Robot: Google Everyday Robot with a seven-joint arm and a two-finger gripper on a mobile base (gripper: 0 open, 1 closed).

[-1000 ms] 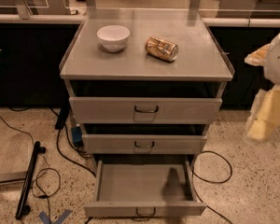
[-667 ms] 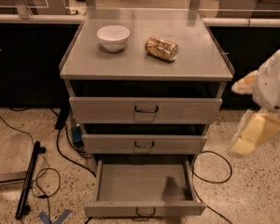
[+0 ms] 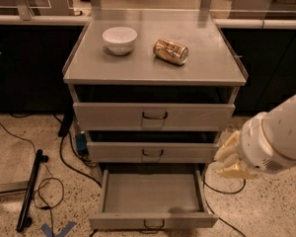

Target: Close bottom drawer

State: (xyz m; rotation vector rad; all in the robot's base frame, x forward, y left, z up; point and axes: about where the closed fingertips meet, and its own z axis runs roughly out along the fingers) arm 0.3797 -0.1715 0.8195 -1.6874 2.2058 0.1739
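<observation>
The bottom drawer (image 3: 153,195) stands pulled far out near the floor, its front panel (image 3: 119,222) running crosswise. The pincer (image 3: 231,158) hangs beside the cabinet (image 3: 212,58), above and to the right of that panel. Whether it is wide or narrow cannot be told.

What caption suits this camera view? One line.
Gripper hovers right of the cabinet; bottom drawer stands open.
</observation>
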